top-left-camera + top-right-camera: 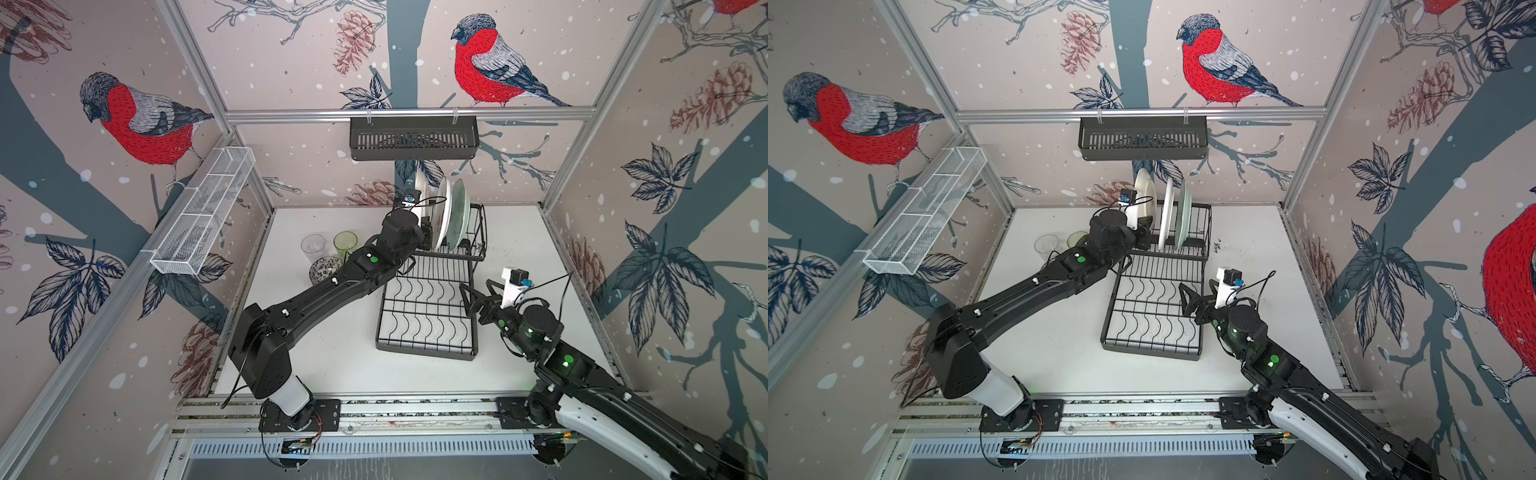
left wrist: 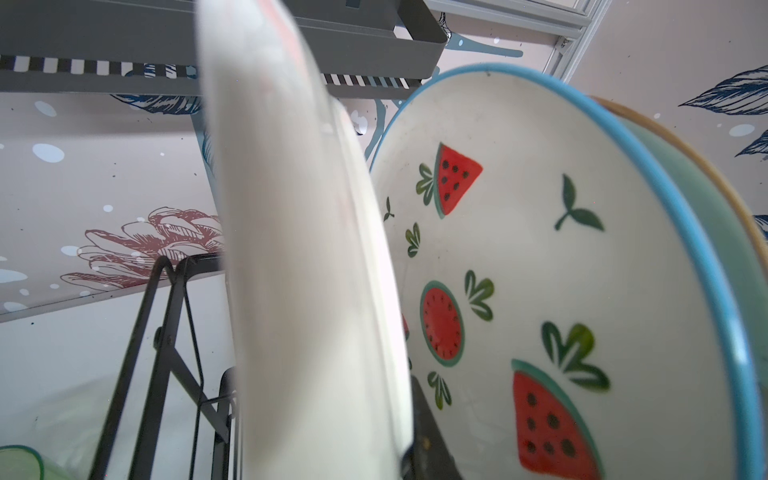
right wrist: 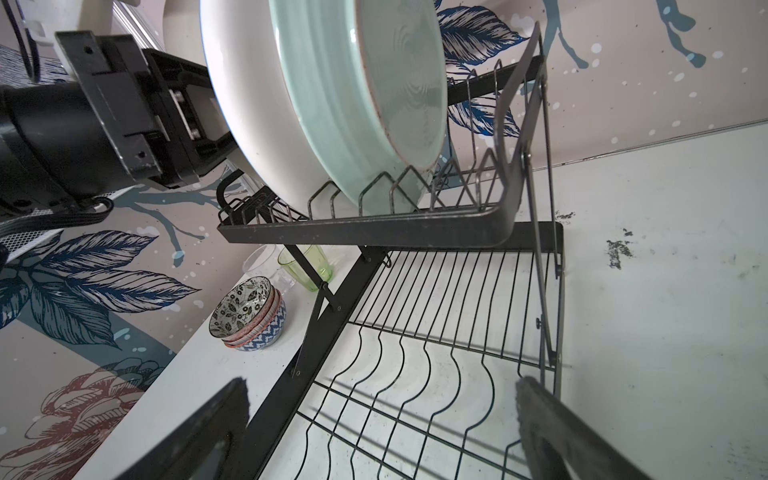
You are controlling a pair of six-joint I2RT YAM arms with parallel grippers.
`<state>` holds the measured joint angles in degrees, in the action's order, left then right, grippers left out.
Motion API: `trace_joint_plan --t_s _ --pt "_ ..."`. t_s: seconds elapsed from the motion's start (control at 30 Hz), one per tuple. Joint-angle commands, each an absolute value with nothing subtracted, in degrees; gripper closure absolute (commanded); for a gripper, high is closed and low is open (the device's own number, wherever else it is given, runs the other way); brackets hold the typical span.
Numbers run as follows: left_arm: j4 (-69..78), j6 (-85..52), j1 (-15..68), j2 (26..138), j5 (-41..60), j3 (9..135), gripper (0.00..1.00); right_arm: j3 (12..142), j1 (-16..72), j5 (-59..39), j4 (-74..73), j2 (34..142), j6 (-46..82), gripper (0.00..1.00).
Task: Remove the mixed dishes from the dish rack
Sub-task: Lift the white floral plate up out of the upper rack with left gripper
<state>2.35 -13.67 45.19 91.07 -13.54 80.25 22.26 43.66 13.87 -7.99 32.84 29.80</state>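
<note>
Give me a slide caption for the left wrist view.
Left gripper clamping the plain white plate; watermelon plate and pale green plate stand beyond.

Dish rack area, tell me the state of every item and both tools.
white plate: upright, gripped
watermelon plate: upright in rack
green plate: upright in rack
bowls: stacked on table
green tumbler: upright on table
clear tumbler: upright on table
left tool: shut on white plate
right tool: open, empty

Bullfinch wallpaper (image 1: pixel 145 120), white tabletop (image 1: pixel 332 353)
</note>
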Motion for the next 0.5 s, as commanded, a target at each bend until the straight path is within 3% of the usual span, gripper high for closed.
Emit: trace_joint_plan --t_s 0.0,0.47 --pt "9.9 -11.6 45.4 89.6 -12.3 80.8 1.00 22.1 43.3 13.4 -9.4 33.0 29.8 0.01" --pt "15.7 -7.9 45.4 82.8 -14.8 75.5 1.00 22.3 42.1 11.7 -10.4 34.0 30.5 0.01"
